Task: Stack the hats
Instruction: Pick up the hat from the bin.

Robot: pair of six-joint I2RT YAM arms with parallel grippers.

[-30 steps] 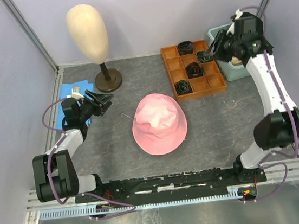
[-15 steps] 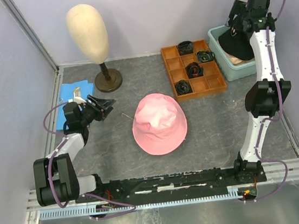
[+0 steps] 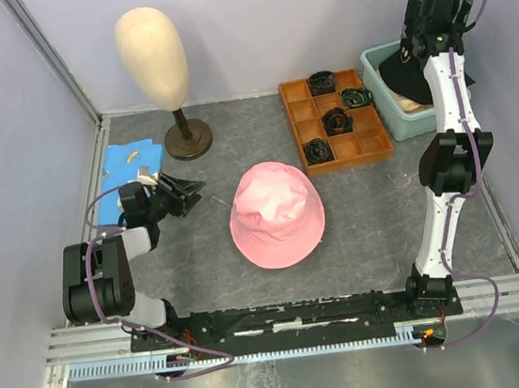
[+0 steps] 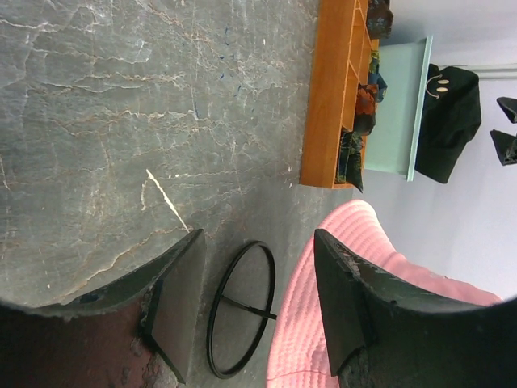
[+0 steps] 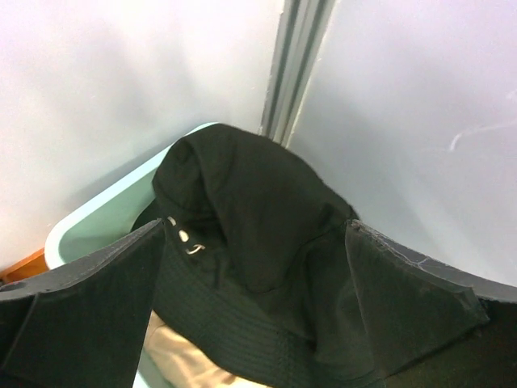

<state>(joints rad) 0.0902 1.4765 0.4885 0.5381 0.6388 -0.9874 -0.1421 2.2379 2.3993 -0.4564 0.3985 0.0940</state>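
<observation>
Behind and to the right of the pink bucket hat [image 3: 276, 213], which is being shown crown up at the middle of the grey table [image 3: 154, 264] and is being touched by neither arm, the teal tub [image 3: 377, 55] is being filled by the black hat [image 3: 406, 72]. That hat is being shown bunched on top of a beige hat [image 5: 182, 356]. Above the tub, the right gripper [image 5: 257, 230] is being held with its jaws spread wide, and nothing is being clasped. Left of the pink bucket hat, the left gripper [image 4: 258, 242] is being held low, its jaws parted and empty, pointed toward the brim. Just beside that brim, a thin black wire ring [image 4: 242, 307] is being shown lying flat.
</observation>
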